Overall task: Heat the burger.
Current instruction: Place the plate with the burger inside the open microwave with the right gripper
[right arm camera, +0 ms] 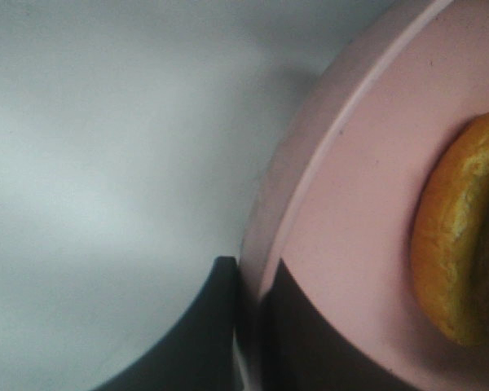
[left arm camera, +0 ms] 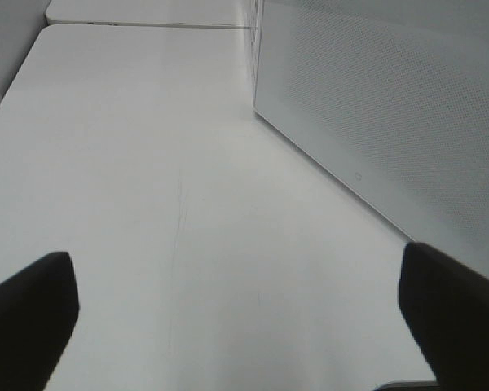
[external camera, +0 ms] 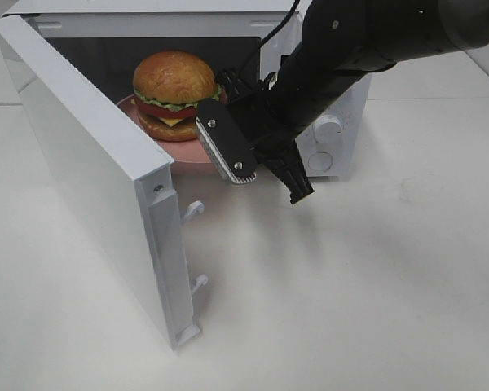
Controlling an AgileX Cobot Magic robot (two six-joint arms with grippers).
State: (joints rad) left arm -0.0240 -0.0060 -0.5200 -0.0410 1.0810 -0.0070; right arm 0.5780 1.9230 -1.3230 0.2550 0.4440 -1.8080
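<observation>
**Burger sits in the microwave, right gripper on the plate rim**

The burger (external camera: 175, 94) stands upright on the pink plate (external camera: 187, 152), inside the open microwave (external camera: 342, 106), a bit toward the hinge side. Its tall axis is vertical.

From the right gripper (right arm camera: 251, 285) the burger lies off to the side, close by, w/ bare plate between them. This gripper is clenched on the near plate rim and does not touch the bun.

I judge the next move is to keep hold of the rim and push the plate deeper into the microwave.

The door (external camera: 81, 163) stands wide open on the left. The left gripper (left arm camera: 236, 285) is released and empty, low over the table (left arm camera: 147, 163) beside a dotted white panel (left arm camera: 391, 98), prob. the nearer arm for the door.
</observation>
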